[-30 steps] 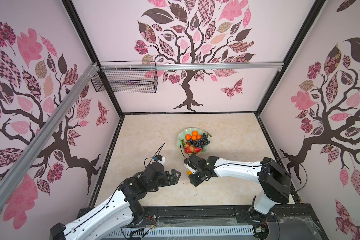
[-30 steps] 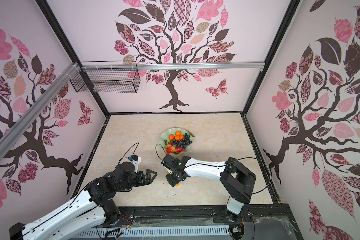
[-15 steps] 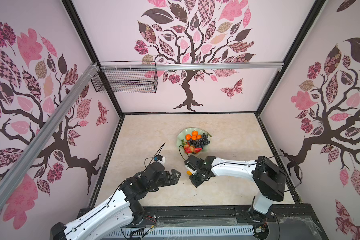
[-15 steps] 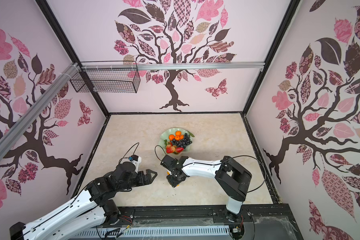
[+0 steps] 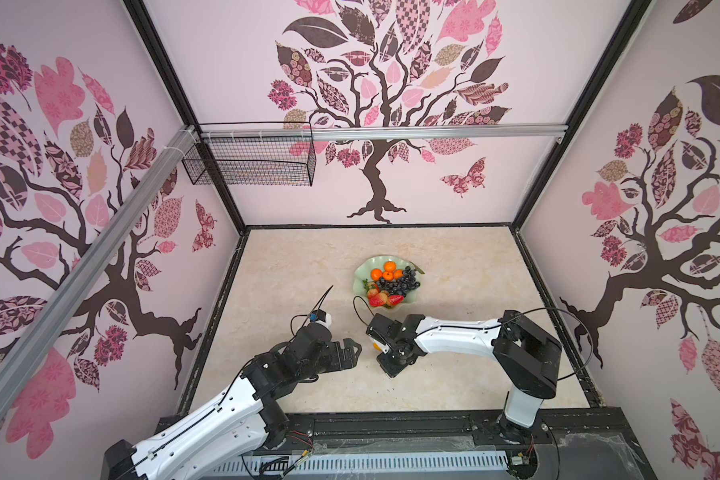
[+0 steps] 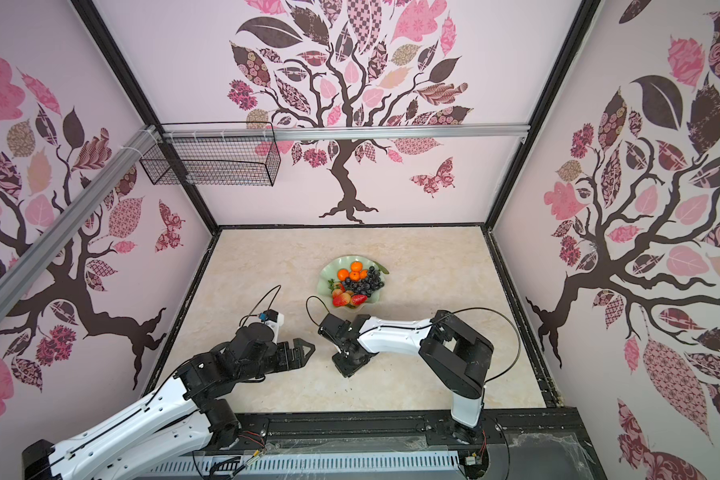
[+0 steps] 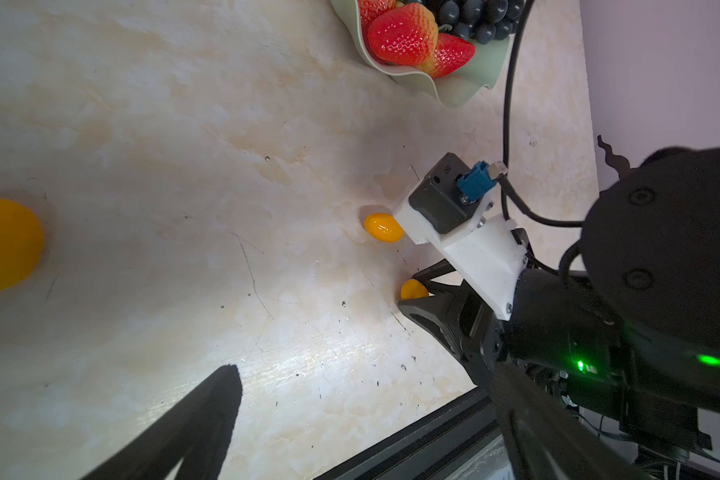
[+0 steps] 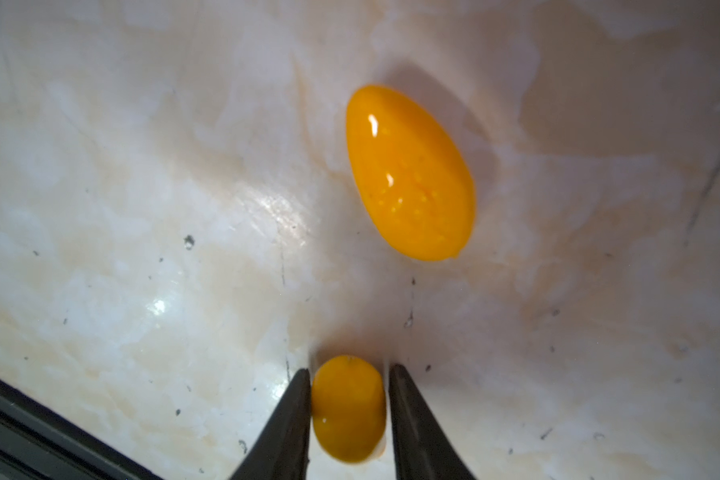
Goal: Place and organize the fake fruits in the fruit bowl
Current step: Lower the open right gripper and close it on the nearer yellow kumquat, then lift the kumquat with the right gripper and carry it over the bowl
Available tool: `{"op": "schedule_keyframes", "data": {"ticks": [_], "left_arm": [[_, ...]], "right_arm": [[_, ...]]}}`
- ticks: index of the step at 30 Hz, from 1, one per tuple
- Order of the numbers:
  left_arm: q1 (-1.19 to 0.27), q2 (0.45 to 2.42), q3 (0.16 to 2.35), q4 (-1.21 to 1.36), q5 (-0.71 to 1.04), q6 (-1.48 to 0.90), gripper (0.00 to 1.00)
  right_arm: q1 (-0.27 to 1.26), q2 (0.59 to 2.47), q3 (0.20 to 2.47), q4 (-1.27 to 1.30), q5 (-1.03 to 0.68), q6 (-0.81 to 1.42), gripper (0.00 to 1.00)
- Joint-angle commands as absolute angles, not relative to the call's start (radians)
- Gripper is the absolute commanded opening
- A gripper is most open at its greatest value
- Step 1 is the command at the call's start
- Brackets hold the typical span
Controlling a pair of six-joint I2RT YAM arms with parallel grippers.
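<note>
**Right fingers astride an oval, short of the bowl**

We see the right gripper (image 8: 350,369) pointing down at the surface (image 5: 308,266). Its fingers (image 8: 289,428) are set close on either side of a small yellow oval (image 8: 348,409). One finger touches the fruit; we cannot tell whether the other presses it. A second oval (image 8: 410,172) lies loose on the surface just beside the first. A third oval (image 7: 1,245) lies well apart from both in the left wrist view.

The left gripper (image 5: 353,351) hovers near the right one, and its fingers stand wide open. In both top views the bowl (image 5: 360,272) sits on the surface just beyond the right gripper. It holds oranges (image 5: 388,267), grapes (image 5: 400,284) and strawberries (image 5: 377,300).
</note>
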State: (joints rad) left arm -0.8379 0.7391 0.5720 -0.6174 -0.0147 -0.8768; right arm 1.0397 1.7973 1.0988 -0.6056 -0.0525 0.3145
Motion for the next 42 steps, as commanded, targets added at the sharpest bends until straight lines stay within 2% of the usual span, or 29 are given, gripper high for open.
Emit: {"op": "schedule_keyframes", "data": {"ticks": [1,10,18,24,29,33,42], "left_arm": [[-0.842,0.741,0.584,-0.586,-0.012,-0.858,0.98],[-0.841,0.771,0.616,-0.565,-0.024,-0.831,0.98],[-0.839,0.872,0.71,-0.51,-0.079,-0.722,0.98],[-0.834,0.932,0.787,-0.52,-0.089,-0.661,0.98],[-0.766,0.974,0.805,-0.5,-0.032,-0.651,0.98],[-0.7,1.001,0.827,-0.489,0.011,-0.626,0.98],[-0.615,1.117,0.942,-0.496,0.067,-0.533,0.98]], "right_arm": [[1.046,1.832,1.114,-0.642,-0.034,0.32,0.33],[1.046,1.792,1.102,-0.642,-0.065,0.339,0.26],[1.028,1.676,1.059,-0.604,-0.064,0.414,0.23],[0.959,1.565,1.015,-0.534,-0.107,0.478,0.21],[0.885,1.483,1.001,-0.493,-0.129,0.529,0.21],[0.839,1.443,1.019,-0.501,-0.083,0.569,0.21],[0.741,1.47,1.103,-0.478,-0.094,0.606,0.21]]}}
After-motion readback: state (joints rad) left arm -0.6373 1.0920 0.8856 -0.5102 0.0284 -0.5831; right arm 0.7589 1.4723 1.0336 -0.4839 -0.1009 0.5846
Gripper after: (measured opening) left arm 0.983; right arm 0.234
